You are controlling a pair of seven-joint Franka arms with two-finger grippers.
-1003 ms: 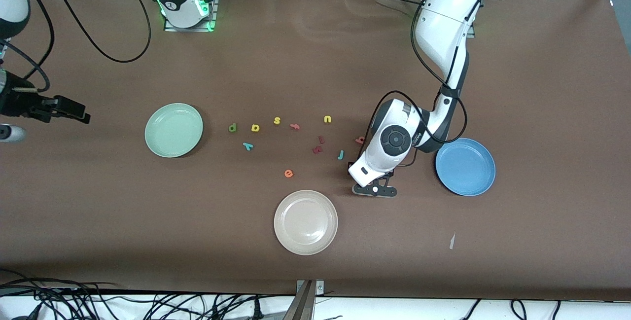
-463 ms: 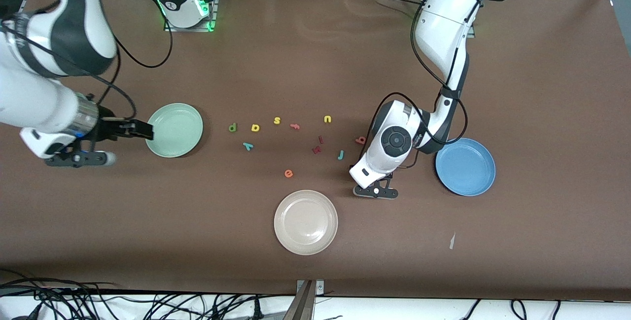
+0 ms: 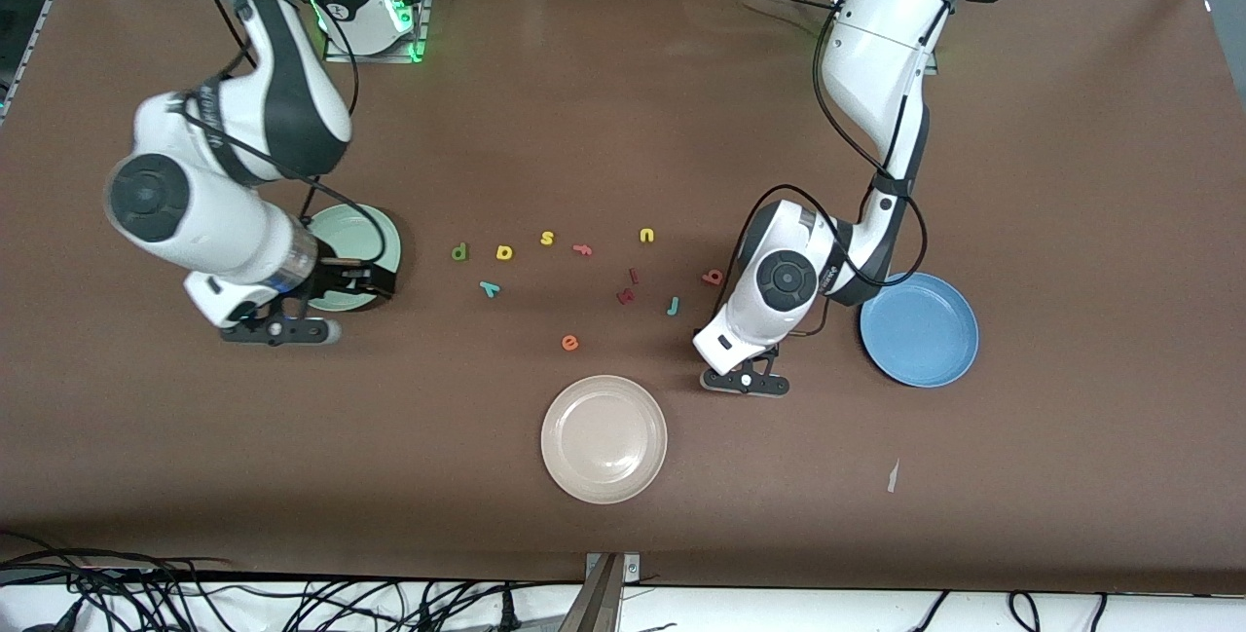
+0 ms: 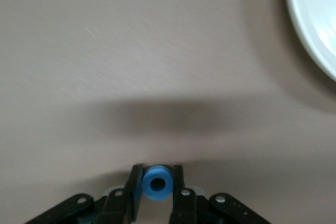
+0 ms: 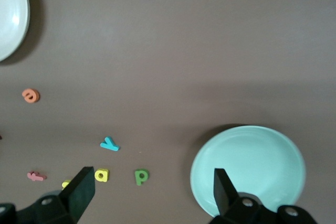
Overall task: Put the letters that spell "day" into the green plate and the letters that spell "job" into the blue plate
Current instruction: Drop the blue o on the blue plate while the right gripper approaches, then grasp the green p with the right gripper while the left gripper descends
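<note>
A brown surface (image 3: 623,106) carries three plates and scattered foam letters. The blue plate (image 3: 919,328) and green plate (image 3: 375,235) both look empty, so no letter is sorted yet. The left gripper (image 4: 156,195), low between the cream plate (image 3: 604,438) and the blue plate, has its fingers pinched on the blue o (image 4: 157,183), whose hole faces the wrist camera. The right gripper (image 5: 152,190) hangs over the green plate's edge, fingers wide. The d (image 3: 459,250), a (image 3: 504,251), y (image 3: 490,288), j (image 3: 673,306) and b (image 3: 713,276) lie flat mid-surface.
</note>
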